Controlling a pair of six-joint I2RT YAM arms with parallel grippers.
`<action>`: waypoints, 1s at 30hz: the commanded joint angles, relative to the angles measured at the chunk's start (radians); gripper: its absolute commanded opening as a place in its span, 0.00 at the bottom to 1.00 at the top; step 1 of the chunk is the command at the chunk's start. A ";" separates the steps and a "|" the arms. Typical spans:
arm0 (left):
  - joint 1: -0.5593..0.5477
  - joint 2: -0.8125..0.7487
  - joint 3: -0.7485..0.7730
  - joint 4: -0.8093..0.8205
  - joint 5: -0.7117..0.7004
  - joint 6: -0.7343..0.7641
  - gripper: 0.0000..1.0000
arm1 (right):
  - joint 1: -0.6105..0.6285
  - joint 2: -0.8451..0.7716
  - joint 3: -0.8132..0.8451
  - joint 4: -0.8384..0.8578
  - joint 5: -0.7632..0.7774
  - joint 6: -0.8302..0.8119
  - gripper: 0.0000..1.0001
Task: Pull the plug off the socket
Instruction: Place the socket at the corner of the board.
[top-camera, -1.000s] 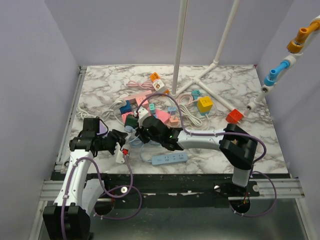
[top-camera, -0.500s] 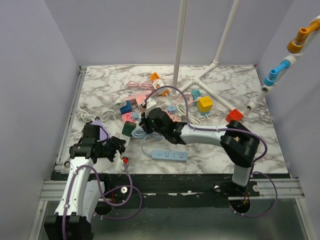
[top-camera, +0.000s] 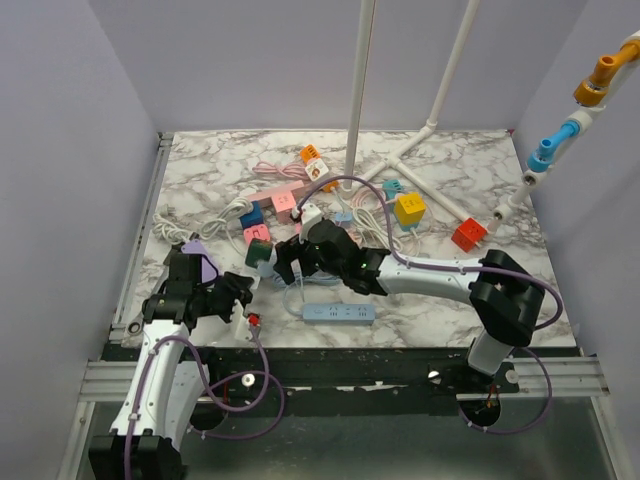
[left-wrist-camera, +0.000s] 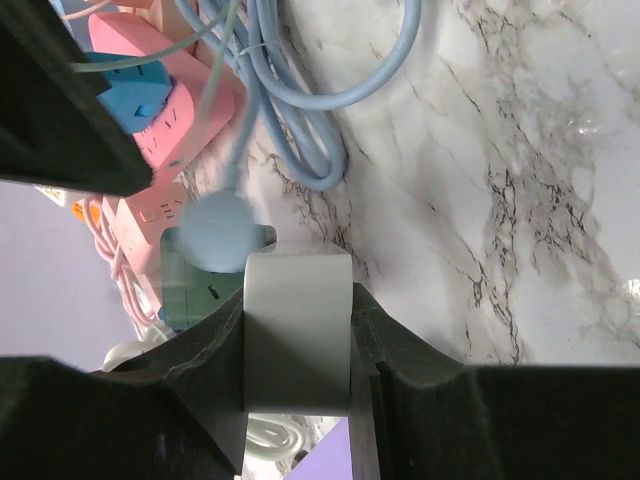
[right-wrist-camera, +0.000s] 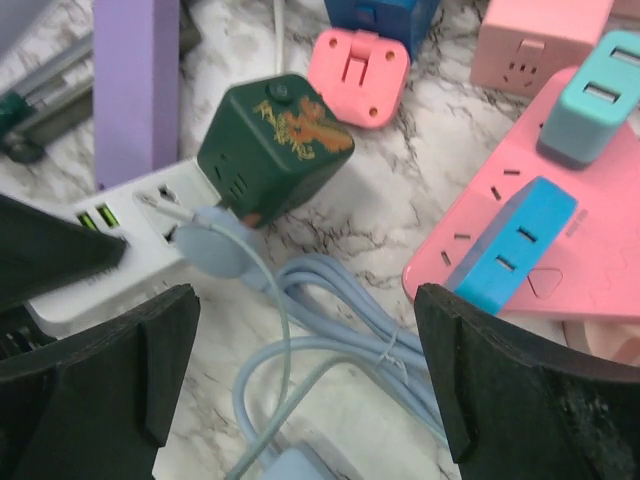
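Observation:
My left gripper (left-wrist-camera: 297, 340) is shut on the white socket strip (left-wrist-camera: 297, 300), which fills the gap between its jaws near the table's front left (top-camera: 243, 308). The light-blue round plug (right-wrist-camera: 215, 245) lies at the end of that socket (right-wrist-camera: 110, 250), against a dark green cube adapter (right-wrist-camera: 275, 130). Whether its pins are still in the socket I cannot tell. The same plug (left-wrist-camera: 220, 235) shows just past the socket's end in the left wrist view. My right gripper (right-wrist-camera: 310, 370) is open, hovering over the plug's coiled light-blue cable (right-wrist-camera: 350, 300) and holding nothing.
A light-blue power strip (top-camera: 340, 313) lies near the front edge. Pink strips (right-wrist-camera: 560, 250), a pink adapter (right-wrist-camera: 358, 62) and blue, yellow (top-camera: 409, 208), red (top-camera: 467, 234) and orange (top-camera: 313, 160) cubes crowd the middle. A purple block (right-wrist-camera: 135, 80) lies by the socket. White pipes (top-camera: 355, 100) rise at the back.
My right gripper was shut at the plug beside the socket; it has now opened and drawn back to the right. The left gripper keeps its hold on the socket.

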 joint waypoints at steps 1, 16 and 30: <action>-0.021 0.024 0.012 0.049 0.032 -0.096 0.00 | 0.024 0.000 -0.010 -0.097 -0.020 0.016 1.00; -0.021 0.046 0.054 0.111 0.036 -0.278 0.00 | 0.023 -0.458 0.048 -0.505 0.219 0.019 1.00; -0.021 -0.059 -0.075 0.172 0.030 -0.243 0.12 | 0.343 -0.291 -0.072 -0.395 0.158 0.154 0.94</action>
